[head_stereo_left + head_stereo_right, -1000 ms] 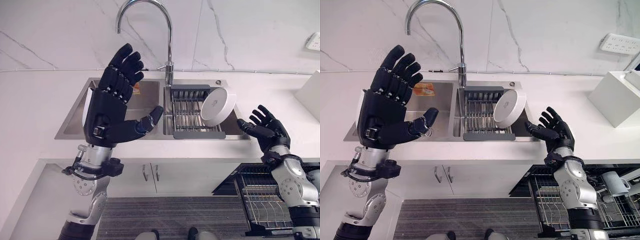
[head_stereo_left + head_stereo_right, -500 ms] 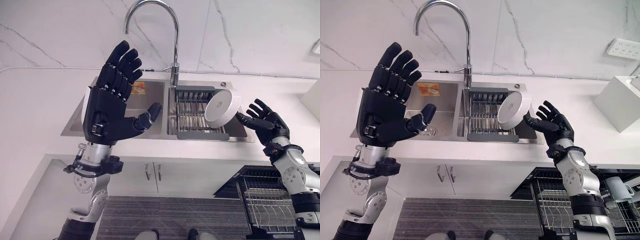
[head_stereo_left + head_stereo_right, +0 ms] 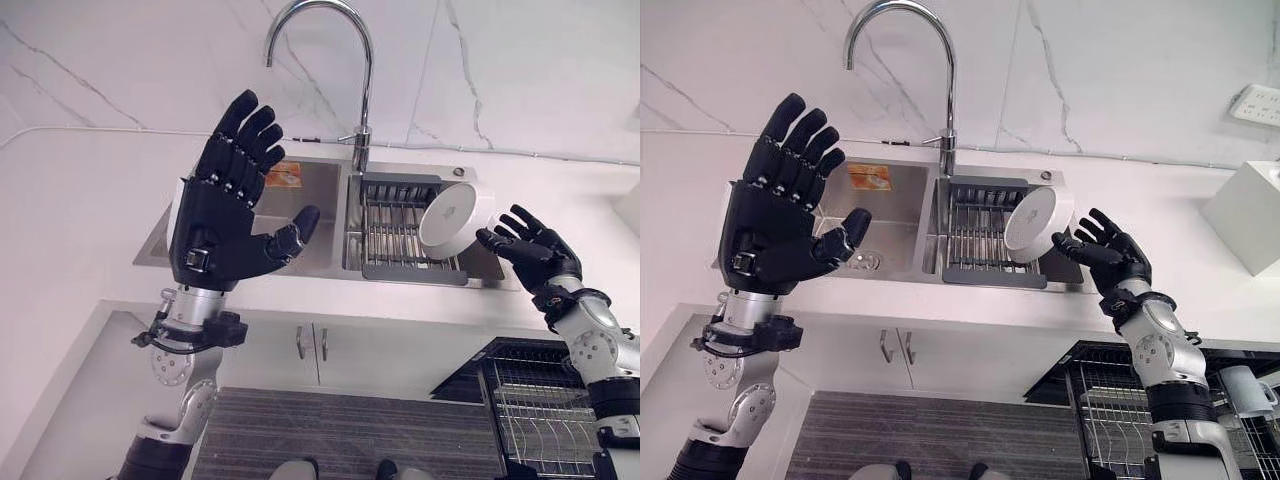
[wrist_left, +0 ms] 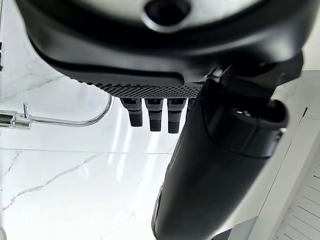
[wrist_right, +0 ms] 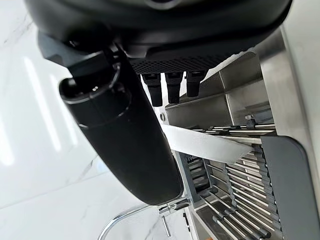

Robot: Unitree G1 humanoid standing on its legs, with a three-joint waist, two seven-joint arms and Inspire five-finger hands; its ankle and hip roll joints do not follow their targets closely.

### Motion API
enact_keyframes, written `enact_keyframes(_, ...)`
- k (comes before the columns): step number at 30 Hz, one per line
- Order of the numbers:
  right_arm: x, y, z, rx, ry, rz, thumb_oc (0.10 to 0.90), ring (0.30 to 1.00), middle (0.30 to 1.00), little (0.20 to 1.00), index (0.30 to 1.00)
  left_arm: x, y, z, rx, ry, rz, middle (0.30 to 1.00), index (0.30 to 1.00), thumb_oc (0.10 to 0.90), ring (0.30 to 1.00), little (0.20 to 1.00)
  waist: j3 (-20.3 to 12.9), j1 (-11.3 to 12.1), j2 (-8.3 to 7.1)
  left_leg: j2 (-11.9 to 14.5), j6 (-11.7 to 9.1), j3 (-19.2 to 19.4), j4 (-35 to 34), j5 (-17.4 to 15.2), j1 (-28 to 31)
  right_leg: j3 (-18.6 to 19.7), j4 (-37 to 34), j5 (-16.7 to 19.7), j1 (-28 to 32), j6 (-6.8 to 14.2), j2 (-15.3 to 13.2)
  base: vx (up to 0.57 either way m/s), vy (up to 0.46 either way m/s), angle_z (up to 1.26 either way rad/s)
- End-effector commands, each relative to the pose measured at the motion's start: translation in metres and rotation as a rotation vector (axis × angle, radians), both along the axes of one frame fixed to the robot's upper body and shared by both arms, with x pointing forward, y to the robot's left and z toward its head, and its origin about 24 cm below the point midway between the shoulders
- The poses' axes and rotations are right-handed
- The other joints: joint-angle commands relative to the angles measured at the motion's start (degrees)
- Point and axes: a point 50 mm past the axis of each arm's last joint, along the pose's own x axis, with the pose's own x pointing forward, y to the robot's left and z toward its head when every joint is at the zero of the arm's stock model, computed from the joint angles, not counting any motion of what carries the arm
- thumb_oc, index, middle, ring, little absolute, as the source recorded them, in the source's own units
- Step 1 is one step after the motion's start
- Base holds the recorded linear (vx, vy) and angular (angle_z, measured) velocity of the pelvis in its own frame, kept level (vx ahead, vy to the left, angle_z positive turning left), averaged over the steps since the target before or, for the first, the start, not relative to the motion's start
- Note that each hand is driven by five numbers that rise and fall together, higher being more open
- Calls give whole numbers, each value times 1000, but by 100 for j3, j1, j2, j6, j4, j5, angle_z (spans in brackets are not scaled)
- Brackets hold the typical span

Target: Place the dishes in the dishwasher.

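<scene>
Left eye: left hand (image 3: pixel 222 225) raised over the sink (image 3: pixel 300 185), fingers straight and spread, thumb out, holding nothing. Right hand (image 3: pixel 535 252) low by the counter edge, fingers splayed, empty; fingertips just beside the white bowl (image 3: pixel 452 217), can't tell if touching. Bowl leans tilted on its rim in the drain rack (image 3: pixel 400 235), underside facing away from the right hand. Dishwasher rack (image 3: pixel 535 405) is below the right hand, pulled out.

Right eye: same layout, but shows more past the right hand: a mug (image 3: pixel 1243 385) in the dishwasher rack, a white box (image 3: pixel 1248 215) on the counter, and a wall socket (image 3: pixel 1258 103). Faucet (image 3: pixel 915 60) arches between the two hands. Orange sticker (image 3: pixel 869 177) on the sink wall beyond the left hand's thumb.

Left wrist: palm, straight fingers (image 4: pixel 153 114) and thumb against marble wall; nothing in the hand. Faucet curve beyond the fingertips.

Right wrist: fingers (image 5: pixel 171 85) straight, thumb extended, nothing gripped. Bowl's rim shows edge-on just past the thumb, sitting on the rack bars; contact unclear here too.
</scene>
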Motion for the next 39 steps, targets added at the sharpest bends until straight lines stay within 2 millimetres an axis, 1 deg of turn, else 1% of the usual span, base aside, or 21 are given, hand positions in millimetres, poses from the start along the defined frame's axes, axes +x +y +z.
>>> enact_keyframes(1, 17, -11, 69, -27, -249, -14, 800, 900, 900, 900, 900, -4, -1, 34, 26, -171, -46, 900, 900, 800, 900, 900, -451, 78, -118, 314, -36, 627, 76, -885, 382, -2, 65, -848, 304, 199, -79, 0, 0, 0)
enact_keyframes(12, 20, -17, 64, 17, -213, -19, 800, 900, 900, 900, 900, -1, 0, 33, 32, -148, -41, 900, 900, 800, 900, 900, -473, 110, -107, 319, -44, 643, 76, -872, 377, -19, 65, -862, 320, 195, -87, 0, 0, 0)
enact_keyframes(19, 19, -24, 59, 30, -185, -17, 800, 900, 900, 900, 900, 0, 0, 31, 22, -130, -46, 900, 900, 800, 900, 900, -464, 154, -126, 318, -46, 624, 76, -848, 365, -48, 65, -862, 335, 186, -89, 0, 0, 0)
enact_keyframes(39, 25, -31, 68, -7, -142, 1, 800, 900, 900, 900, 900, 1, 1, 31, 33, -117, -34, 900, 900, 800, 900, 900, -485, 237, -127, 317, -77, 572, 76, -792, 313, -125, 65, -871, 342, 174, -106, 0, 0, 0)
